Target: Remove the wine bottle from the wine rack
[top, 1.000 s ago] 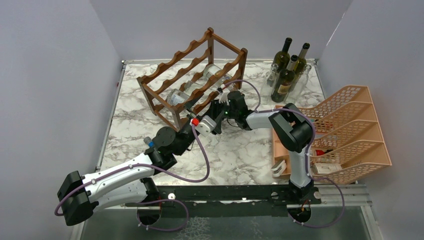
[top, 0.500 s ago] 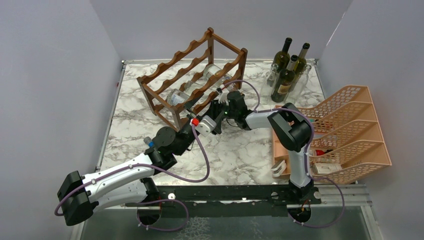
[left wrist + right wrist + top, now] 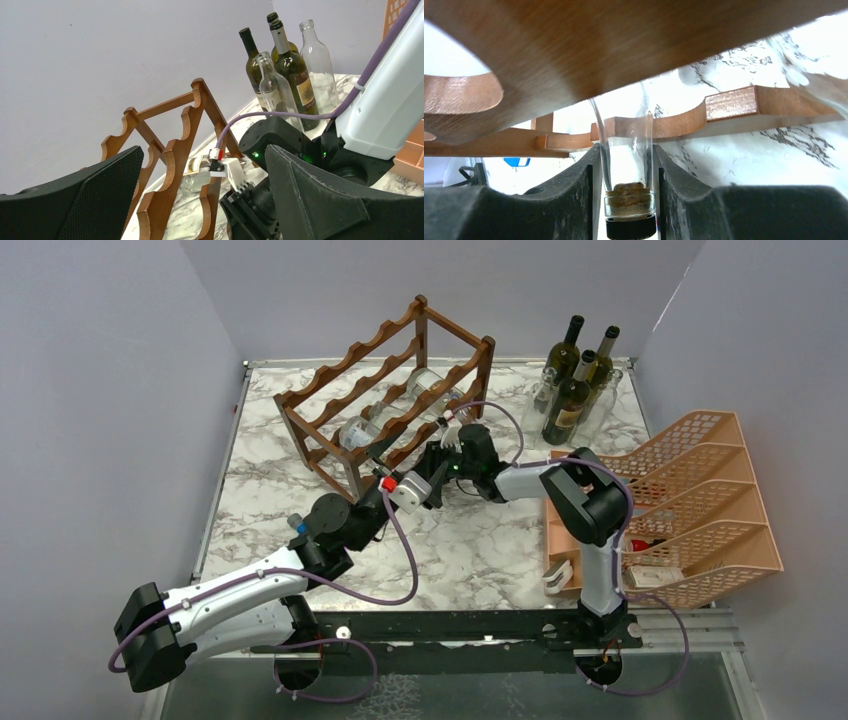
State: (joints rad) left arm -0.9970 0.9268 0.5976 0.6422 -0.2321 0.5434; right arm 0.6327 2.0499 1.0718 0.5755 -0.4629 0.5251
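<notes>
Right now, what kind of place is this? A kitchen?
Probably a robot testing booth, not a kitchen: plain grey walls surround a marble-look table with a wine rack on it, and the left arm and right arm are bolted at its edge.

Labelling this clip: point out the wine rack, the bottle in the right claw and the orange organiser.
wine rack (image 3: 421,325): top view, rear corner post.
bottle (image 3: 626,160): right wrist view, neck.
orange organiser (image 3: 700,440): top view, mesh wall.
</notes>
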